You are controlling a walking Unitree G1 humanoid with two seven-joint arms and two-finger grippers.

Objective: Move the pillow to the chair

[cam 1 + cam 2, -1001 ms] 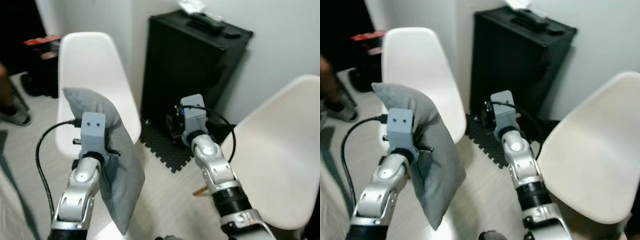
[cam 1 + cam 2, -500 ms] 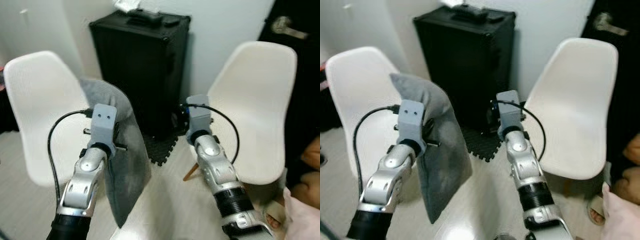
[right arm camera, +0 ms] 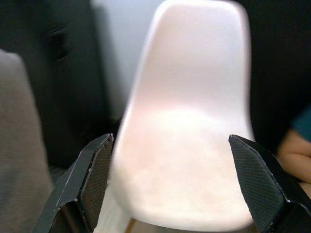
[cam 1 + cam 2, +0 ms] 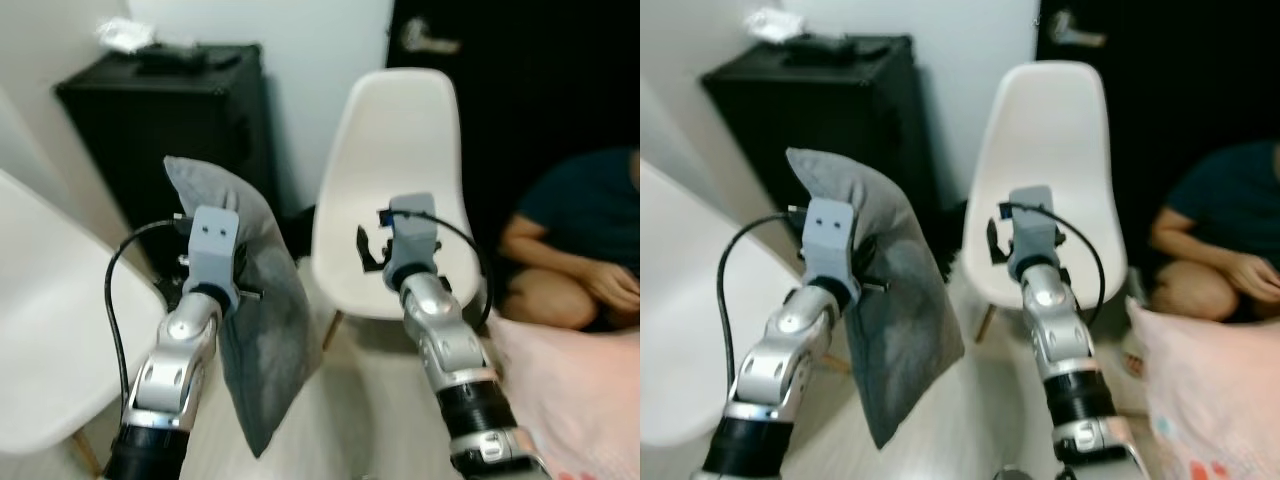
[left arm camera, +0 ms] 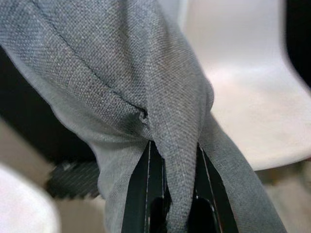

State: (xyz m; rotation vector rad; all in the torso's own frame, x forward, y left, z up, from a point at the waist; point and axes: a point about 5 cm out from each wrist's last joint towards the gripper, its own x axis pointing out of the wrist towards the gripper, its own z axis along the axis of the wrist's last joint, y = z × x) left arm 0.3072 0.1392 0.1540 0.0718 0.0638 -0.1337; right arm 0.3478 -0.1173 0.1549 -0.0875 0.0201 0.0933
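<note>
Grey pillow point(image 4: 265, 330) dangling clear of the floor, just left of the white chair point(image 4: 395, 170), pinched by a fold in the left gripper point(image 5: 170, 213) for carrying. Right gripper point(image 3: 177, 182) spread wide, aimed at the seat, ready to steady the drop.

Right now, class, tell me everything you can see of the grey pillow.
The pillow is grey woven cloth, soft and creased. It hangs in the air, nearly upright, one corner pointing up and the lower end drooping toward the floor. The left gripper is shut on a pinched fold of it. It hangs to the left of the white chair, apart from it.
</note>
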